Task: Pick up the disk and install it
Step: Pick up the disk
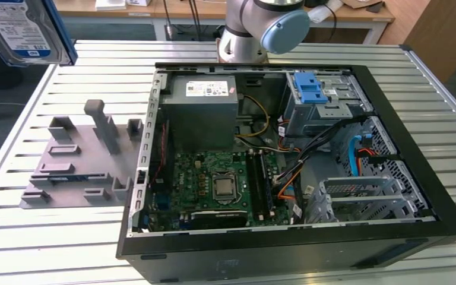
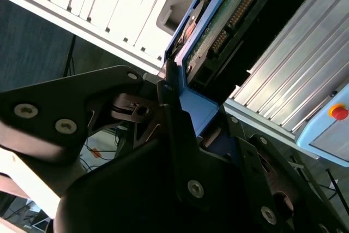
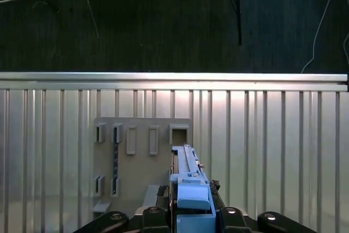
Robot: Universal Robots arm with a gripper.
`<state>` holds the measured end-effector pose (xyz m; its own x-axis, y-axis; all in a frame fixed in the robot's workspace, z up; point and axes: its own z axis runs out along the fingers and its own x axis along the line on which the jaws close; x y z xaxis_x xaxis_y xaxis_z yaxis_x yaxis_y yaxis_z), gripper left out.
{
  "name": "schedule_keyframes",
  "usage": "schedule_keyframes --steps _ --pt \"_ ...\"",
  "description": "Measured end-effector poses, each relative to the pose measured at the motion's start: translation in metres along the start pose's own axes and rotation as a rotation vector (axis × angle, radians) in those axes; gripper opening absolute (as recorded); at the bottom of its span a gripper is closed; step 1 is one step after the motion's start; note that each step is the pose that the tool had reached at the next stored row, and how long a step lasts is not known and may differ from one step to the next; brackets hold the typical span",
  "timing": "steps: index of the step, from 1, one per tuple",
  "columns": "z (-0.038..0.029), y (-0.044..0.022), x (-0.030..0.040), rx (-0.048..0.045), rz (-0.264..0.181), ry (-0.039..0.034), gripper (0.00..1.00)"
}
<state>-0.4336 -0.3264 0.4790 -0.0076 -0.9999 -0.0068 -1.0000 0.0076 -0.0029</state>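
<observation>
**A:** Closest to the lens, the disk [image 1: 24,29] hangs label-out at the exterior view's upper left, off the slatted table [image 1: 54,249].

**B:** And centre frame, there's the open computer case [image 1: 291,255], with a blue latch [image 1: 310,89] toward its far corner. The grey fixture [image 1: 78,160] sits just beside the case, on the exterior view's left.

**A:** Over to the second wrist view: the claw [image 2: 197,121] is pinching the disk by its blue rail [image 2: 188,17], green board side showing.

**B:** First wrist view: the disk [image 3: 188,184] is edge-on in that pinch, with the fixture [image 3: 142,151] and table [image 3: 272,151] beyond it.
</observation>
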Motion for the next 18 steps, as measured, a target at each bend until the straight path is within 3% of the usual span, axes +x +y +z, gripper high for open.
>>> schedule_keyframes --steps 5,18 --pt "-0.0058 -0.0001 0.0001 -0.0003 0.000 -0.0014 0.37" --pt "-0.0059 -0.0025 0.0002 -0.0001 0.000 -0.0032 0.37"
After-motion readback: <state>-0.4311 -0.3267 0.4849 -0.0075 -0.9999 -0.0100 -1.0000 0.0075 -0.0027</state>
